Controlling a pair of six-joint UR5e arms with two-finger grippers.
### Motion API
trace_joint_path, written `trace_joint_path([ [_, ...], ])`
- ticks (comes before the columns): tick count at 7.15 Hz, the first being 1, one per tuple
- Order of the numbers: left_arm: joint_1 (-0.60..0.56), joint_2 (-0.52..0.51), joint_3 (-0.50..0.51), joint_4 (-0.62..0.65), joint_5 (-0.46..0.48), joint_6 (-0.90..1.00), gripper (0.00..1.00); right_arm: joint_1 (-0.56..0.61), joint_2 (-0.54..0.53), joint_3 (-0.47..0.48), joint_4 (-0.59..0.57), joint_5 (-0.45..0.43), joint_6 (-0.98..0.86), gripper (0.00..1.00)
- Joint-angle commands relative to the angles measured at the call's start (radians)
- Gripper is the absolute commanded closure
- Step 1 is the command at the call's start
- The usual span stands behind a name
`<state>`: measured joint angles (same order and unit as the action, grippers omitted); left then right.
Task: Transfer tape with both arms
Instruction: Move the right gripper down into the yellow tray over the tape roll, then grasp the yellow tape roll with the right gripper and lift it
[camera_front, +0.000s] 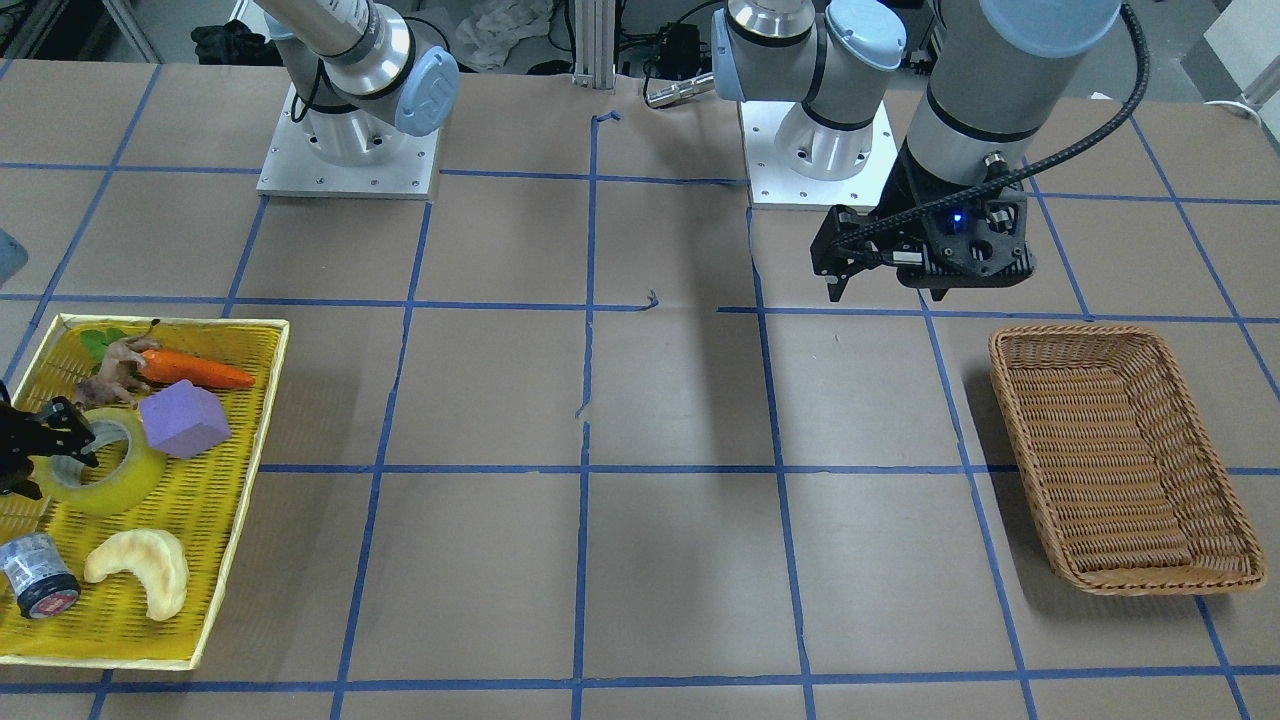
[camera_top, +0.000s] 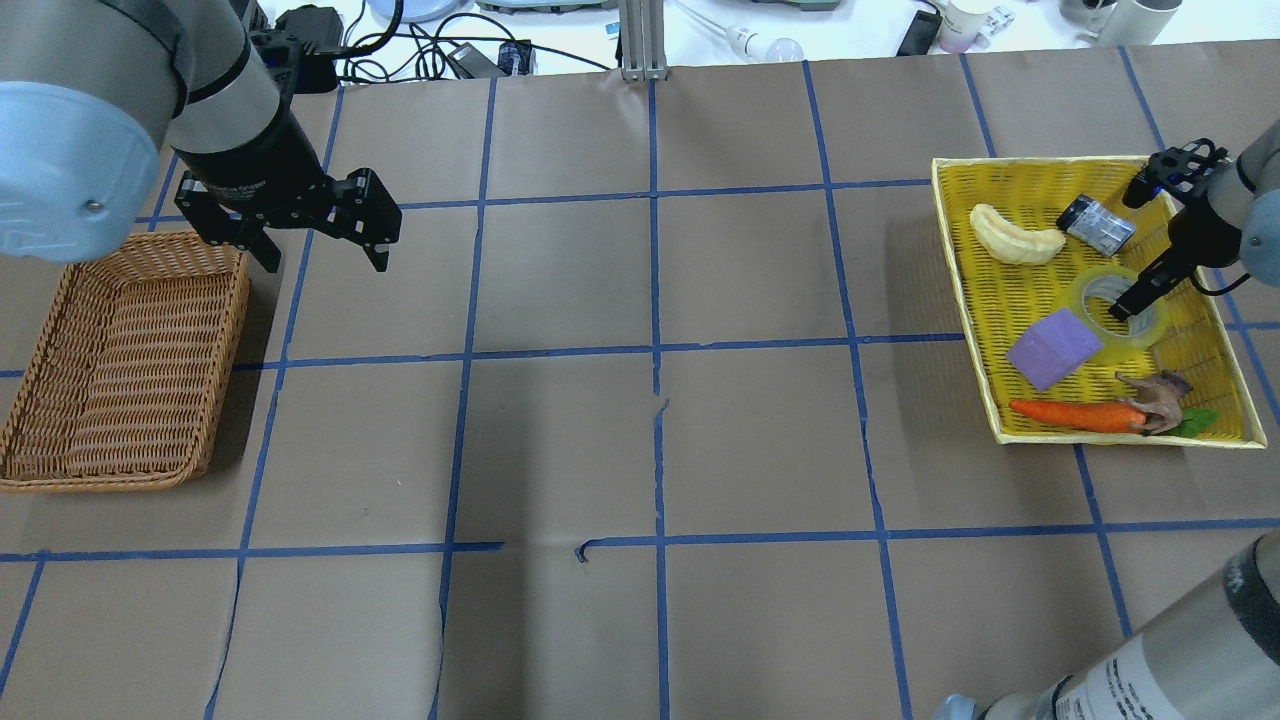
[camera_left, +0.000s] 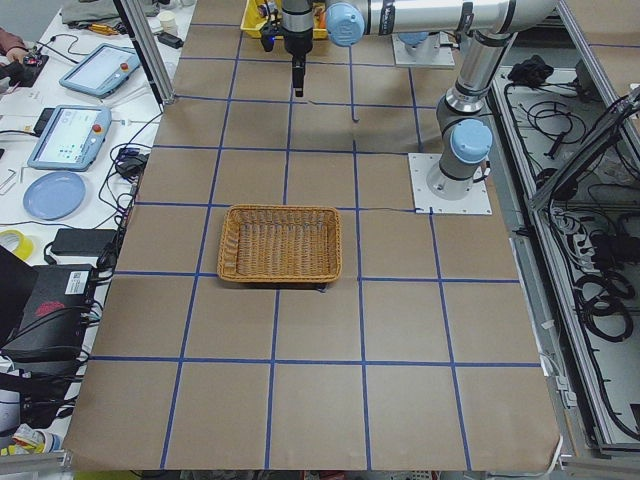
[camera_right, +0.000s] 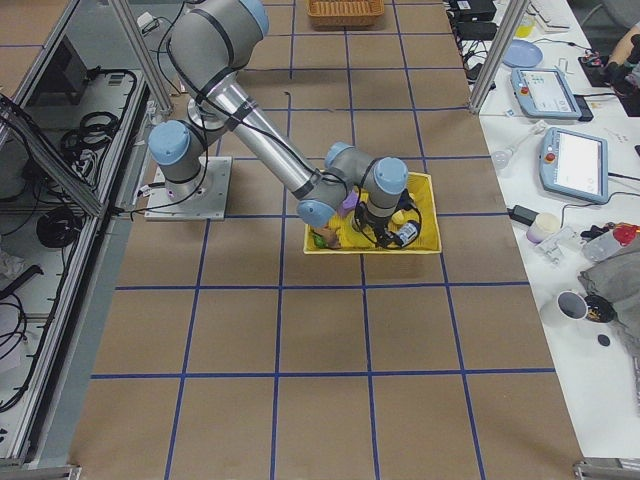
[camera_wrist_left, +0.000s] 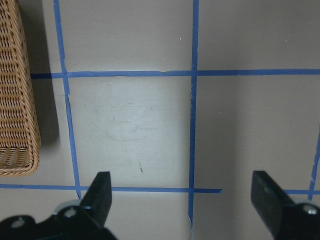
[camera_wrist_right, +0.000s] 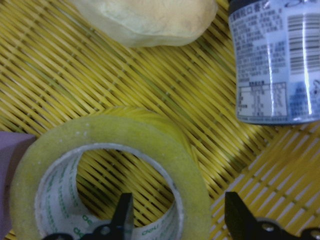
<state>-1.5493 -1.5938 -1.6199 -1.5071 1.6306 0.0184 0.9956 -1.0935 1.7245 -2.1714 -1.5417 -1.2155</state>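
- R hand (camera_wrist_right: 178, 200), fingers apart, straddles the wall of the translucent yellow tape roll (camera_wrist_right: 100, 135) in the yellow tray (camera_top: 985, 320); you've no grip yet.
- L hand (camera_wrist_left: 181, 175) hovers wide apart nr the brown wicker basket (camera_top: 110, 360); lift + handover to do.

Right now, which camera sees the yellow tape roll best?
The right wrist view: the tape fills it, core print readable, jaws straddling its wall. Front-facing and overhead views show it small in the yellow tray. Exterior right mostly hides it behind the arm; the others don't show it.

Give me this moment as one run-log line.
right gripper: open, fingers straddling tape wall | tape: resting in yellow tray | left gripper: open, over table beside wicker basket
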Motion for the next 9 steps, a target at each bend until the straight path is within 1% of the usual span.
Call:
trace_joint_path([
  [1, 0.0, 0.0, 0.0, 0.001, 0.0, 0.0, 0.0, 0.0, -0.009, -0.013, -0.001, 0.0, 0.005, 1.0],
  [2, 0.0, 0.0, 0.0, -0.001, 0.0, 0.0, 0.0, 0.009, -0.016, -0.04, 0.005, 0.0, 0.007, 1.0],
  [4, 0.0, 0.0, 0.0, 0.001, 0.0, 0.0, 0.0, 0.064, -0.039, -0.146, 0.037, -0.004, 0.056, 1.0],
  [5, 0.0, 0.0, 0.0, 0.001, 0.0, 0.0, 0.0, 0.102, -0.074, -0.201, 0.107, -0.005, 0.106, 1.0],
  [6, 0.0, 0.0, 0.0, 0.001, 0.0, -0.002, 0.0, 0.174, -0.101, -0.271, 0.192, -0.015, 0.196, 1.0],
  [7, 0.0, 0.0, 0.0, 0.002, 0.0, 0.0, 0.0, 0.263, -0.095, -0.322, 0.234, -0.02, 0.305, 1.0],
  [8, 0.0, 0.0, 0.0, 0.002, 0.0, -0.002, 0.0, 0.329, -0.085, -0.326, 0.232, -0.003, 0.433, 1.0],
  [9, 0.0, -0.003, 0.0, 0.002, 0.0, -0.002, 0.0, 0.418, -0.045, -0.329, 0.22, -0.005, 0.562, 1.0],
])
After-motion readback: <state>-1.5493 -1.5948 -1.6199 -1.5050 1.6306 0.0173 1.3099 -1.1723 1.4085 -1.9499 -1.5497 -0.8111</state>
